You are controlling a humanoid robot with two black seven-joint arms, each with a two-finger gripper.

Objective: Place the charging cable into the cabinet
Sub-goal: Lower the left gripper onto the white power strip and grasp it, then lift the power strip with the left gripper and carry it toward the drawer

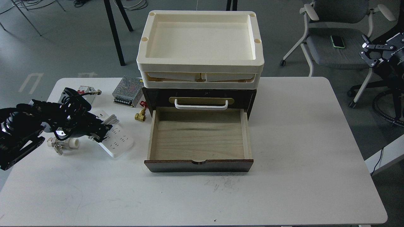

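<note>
The charging cable (119, 142), a flat white power strip with its cord looped round the middle, lies tilted at the table's left, its near end pointing toward the drawer. My left gripper (100, 132) sits over its middle and appears shut on the strip and cord loop. The dark brown cabinet (157, 97) stands at the table's back centre. Its lower drawer (199, 135) is pulled out, with a bare pale wood bottom. The upper drawer with its white handle (201, 105) is shut. My right gripper (370, 50) hangs off the table at the far right, open and empty.
Two stacked cream trays (202, 66) sit on top of the cabinet. A perforated metal box (127, 91), a brass valve (140, 116), a white plastic valve (61, 144) and a white-and-red breaker (82, 90) surround the strip. An office chair (334, 44) stands behind at the right.
</note>
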